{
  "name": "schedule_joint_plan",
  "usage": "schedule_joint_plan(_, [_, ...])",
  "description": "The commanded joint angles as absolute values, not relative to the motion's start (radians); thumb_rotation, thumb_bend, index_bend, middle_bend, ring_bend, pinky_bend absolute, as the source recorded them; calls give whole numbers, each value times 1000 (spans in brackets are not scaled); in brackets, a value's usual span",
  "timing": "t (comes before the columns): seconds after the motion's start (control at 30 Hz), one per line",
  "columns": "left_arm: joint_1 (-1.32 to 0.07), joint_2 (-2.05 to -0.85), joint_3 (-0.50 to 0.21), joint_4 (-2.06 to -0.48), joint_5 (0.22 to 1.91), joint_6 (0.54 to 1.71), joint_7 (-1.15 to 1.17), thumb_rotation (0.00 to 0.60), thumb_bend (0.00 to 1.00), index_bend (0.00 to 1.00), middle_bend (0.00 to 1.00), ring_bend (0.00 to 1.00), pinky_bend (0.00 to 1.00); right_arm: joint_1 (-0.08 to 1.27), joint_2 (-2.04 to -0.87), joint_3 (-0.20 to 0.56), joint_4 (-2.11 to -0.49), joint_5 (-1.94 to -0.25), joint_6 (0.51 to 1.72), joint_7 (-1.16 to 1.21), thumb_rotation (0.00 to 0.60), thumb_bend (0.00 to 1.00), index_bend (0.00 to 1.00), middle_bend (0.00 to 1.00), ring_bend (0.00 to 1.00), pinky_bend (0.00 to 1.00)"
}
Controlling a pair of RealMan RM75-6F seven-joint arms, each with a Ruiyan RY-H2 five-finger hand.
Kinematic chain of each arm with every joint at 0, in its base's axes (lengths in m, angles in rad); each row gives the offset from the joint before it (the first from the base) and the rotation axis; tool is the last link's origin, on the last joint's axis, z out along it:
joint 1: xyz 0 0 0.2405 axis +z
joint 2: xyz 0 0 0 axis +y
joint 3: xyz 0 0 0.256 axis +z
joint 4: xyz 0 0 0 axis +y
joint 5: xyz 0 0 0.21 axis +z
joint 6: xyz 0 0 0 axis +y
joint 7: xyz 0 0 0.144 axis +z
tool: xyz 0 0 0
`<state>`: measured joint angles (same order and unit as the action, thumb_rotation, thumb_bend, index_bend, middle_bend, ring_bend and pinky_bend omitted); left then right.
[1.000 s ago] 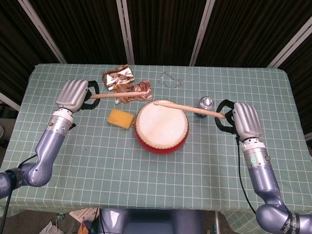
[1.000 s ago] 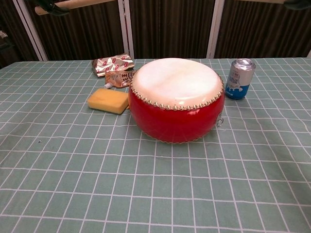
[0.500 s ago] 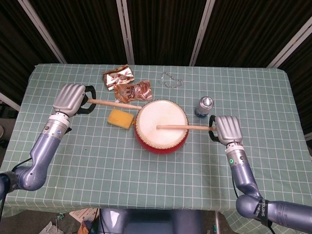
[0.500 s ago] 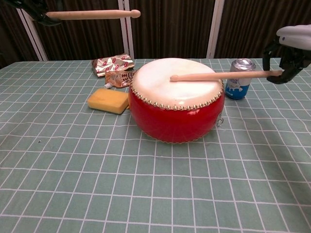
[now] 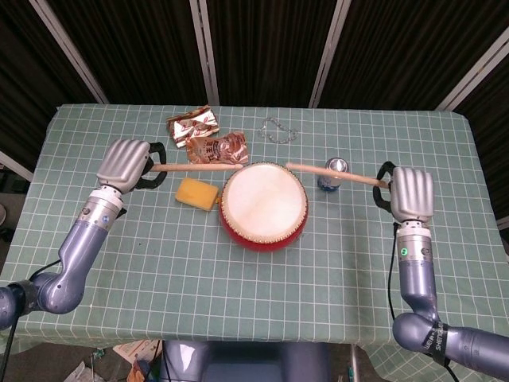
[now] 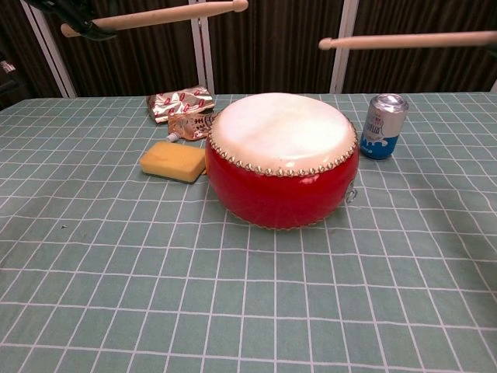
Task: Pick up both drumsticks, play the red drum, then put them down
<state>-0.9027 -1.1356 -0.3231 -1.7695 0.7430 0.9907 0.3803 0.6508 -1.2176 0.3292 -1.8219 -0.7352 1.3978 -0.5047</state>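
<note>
The red drum [image 5: 264,204] [image 6: 281,160] with its pale skin stands at the table's middle. My left hand [image 5: 127,163] grips a wooden drumstick [image 5: 195,167] [image 6: 155,15] left of the drum, its tip near the drum's back left rim. My right hand [image 5: 411,192] holds the other drumstick [image 5: 334,175] [image 6: 404,40] raised above the drum's right side, tip pointing left. In the chest view both sticks hang high over the drum, the left hand [image 6: 74,14] barely shows at the top edge and the right hand is out of frame.
A yellow sponge [image 5: 196,193] [image 6: 172,161] lies left of the drum. Foil snack packets [image 5: 205,139] [image 6: 181,103] sit behind it. A blue can [image 5: 334,174] [image 6: 384,127] stands right of the drum, under the right stick. A clear wrapper [image 5: 277,129] lies at the back.
The right stick lay on the drum skin half a second ago and has swung up and to the right. The left stick has tilted slightly, its tip nearer the drum.
</note>
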Motion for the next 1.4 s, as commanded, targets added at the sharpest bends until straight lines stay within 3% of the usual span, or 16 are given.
schedule_joint_plan(0.03, [-929,-1160,-339,-1774,713,1005,398,600,581,756,1000,1000,1000,580,-1143,353,-1881,-768,1406,-405,600,708,952,1000,1000,1000])
schedule_joint_plan(0.37, [-1041,-1320,-399,-1710,675,1050,419,600,581,756,1000,1000,1000,529,-1116,334,-1853,-818,1347,-294,600,708,952,1000,1000,1000])
schedule_joint_plan(0.63, [-1168,-1471,-385,-1560,559,1024,554,600,581,757,1000,1000,1000,520,-1101,355,-1825,-800,1302,-241,600,707,952,1000,1000,1000])
schedule_joint_plan(0.8, [-1269,-1546,-283,-1432,379,953,796,600,585,770,1000,1000,1000,521,-1101,367,-1791,-767,1269,-222,600,707,952,1000,1000,1000])
schedule_joint_plan(0.9, [-1397,-1519,-132,-1429,52,907,1174,600,582,773,1000,1000,1000,522,-1102,374,-1772,-743,1251,-214,600,708,952,1000,1000,1000])
schedule_joint_plan(0.97, [-1461,-1506,-105,-1447,-135,927,1311,600,582,774,1000,1000,1000,523,-1101,377,-1767,-736,1245,-212,600,707,952,1000,1000,1000])
schedule_joint_plan(1.1, [-1515,-1467,-129,-1455,-299,946,1404,600,582,775,1000,1000,1000,521,-1102,375,-1763,-732,1243,-217,600,707,952,1000,1000,1000])
schedule_joint_plan(1.4, [-1397,-1305,-264,-1608,-47,925,1099,600,575,776,1000,1000,1000,518,-1112,364,-1771,-757,1265,-241,600,707,952,1000,1000,1000])
